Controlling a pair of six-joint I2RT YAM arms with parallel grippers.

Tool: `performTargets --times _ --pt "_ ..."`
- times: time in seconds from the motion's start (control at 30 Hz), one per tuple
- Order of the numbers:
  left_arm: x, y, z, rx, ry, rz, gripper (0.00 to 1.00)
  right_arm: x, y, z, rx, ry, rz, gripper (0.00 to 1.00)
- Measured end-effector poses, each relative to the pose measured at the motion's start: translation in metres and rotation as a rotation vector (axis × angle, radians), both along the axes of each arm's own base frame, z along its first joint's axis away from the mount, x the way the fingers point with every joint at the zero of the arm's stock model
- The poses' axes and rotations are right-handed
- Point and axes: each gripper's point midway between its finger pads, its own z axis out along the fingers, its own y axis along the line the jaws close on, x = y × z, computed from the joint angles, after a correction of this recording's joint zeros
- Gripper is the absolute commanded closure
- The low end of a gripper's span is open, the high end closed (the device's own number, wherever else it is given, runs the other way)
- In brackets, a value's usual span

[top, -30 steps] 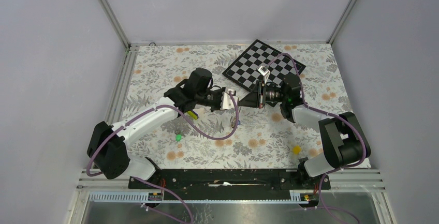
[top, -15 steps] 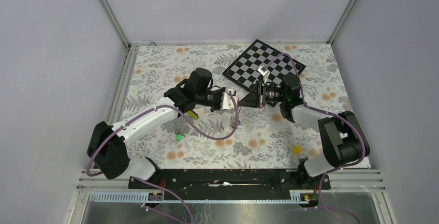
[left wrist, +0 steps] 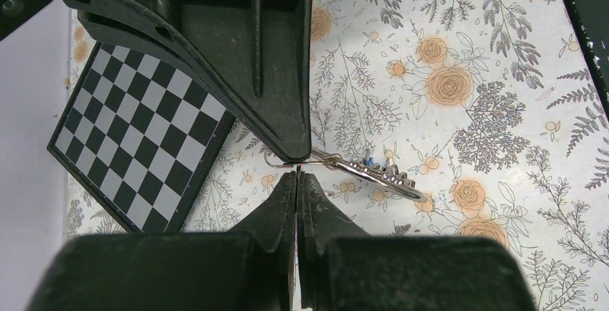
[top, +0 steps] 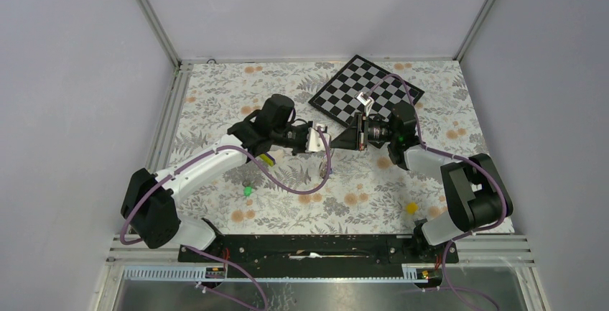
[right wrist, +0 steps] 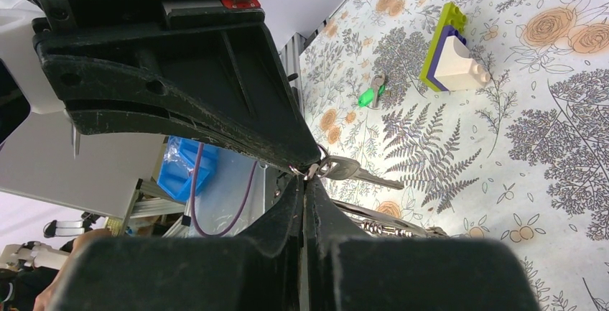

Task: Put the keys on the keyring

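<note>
Nothing has visibly moved: left pincer (left wrist: 296,182) and right pincer (right wrist: 305,182) both clamp the keyring (left wrist: 284,163); green key (right wrist: 368,96) near the wedge block (right wrist: 454,52) awaits threading

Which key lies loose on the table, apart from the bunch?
The green-headed key, lying flat on the table near the wedge block. The other keys hang bunched together on the keyring.

Keyring (left wrist: 323,157) thin shiny wire; keys (left wrist: 380,174) bright metal; jaws matt black plastic, scuffed.
</note>
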Motion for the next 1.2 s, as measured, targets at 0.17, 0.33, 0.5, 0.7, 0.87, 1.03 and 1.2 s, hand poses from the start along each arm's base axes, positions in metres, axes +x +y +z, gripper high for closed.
performTargets --times 0.17,0.33,0.5,0.7,0.87,1.03,1.2 --pt "-0.001 0.001 -0.001 0.004 0.007 0.000 1.00 -0.001 0.001 -0.001 -0.001 0.002 0.005 1.00" --pt "-0.001 0.002 -0.003 0.010 0.014 0.000 1.00 -0.003 0.002 -0.001 -0.002 -0.003 0.012 1.00" --pt "-0.002 0.002 -0.008 0.022 0.029 0.001 1.00 -0.006 0.005 -0.002 -0.003 -0.016 0.027 1.00" --pt "-0.003 0.003 -0.010 0.033 0.049 0.004 1.00 -0.008 0.007 -0.004 -0.008 -0.034 0.036 1.00" --pt "-0.003 0.004 -0.011 0.040 0.056 0.005 1.00 -0.007 0.007 -0.005 -0.018 -0.039 0.041 1.00" --pt "-0.003 0.005 -0.012 0.043 0.059 0.009 1.00 -0.006 0.008 -0.008 -0.033 -0.049 0.041 1.00" --pt "-0.002 0.005 -0.012 0.045 0.057 0.017 1.00 -0.004 0.006 -0.009 -0.065 -0.090 0.013 1.00"
